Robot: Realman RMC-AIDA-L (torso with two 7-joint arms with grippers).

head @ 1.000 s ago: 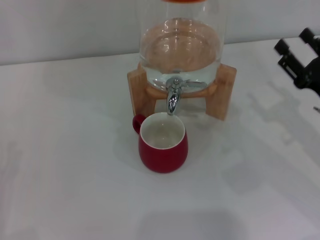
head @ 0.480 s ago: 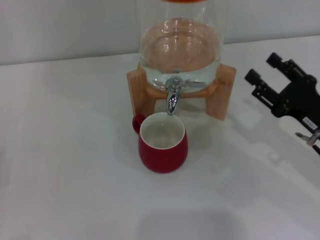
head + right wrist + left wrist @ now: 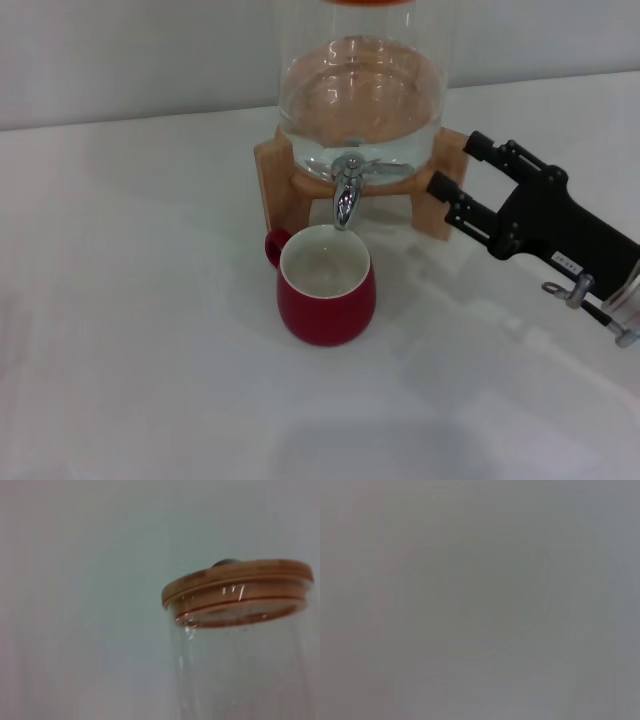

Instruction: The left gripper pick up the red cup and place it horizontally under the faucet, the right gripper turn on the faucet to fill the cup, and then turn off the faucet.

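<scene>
Head view: red cup (image 3: 326, 287) upright on the white table (image 3: 130, 330), directly under the faucet (image 3: 347, 192) of the glass dispenser (image 3: 360, 90); right gripper (image 3: 457, 165) just beside the faucet's right, fingers apart, holding nothing. Risk of clipping the wooden stand (image 3: 452, 180) if the reach drifts low. Right wrist view alone: dispenser's wooden lid (image 3: 237, 580); left wrist view: blank grey, left gripper unseen.

Dark-red cup (image 3: 327, 290), white inside; chrome faucet (image 3: 347, 193).
</scene>
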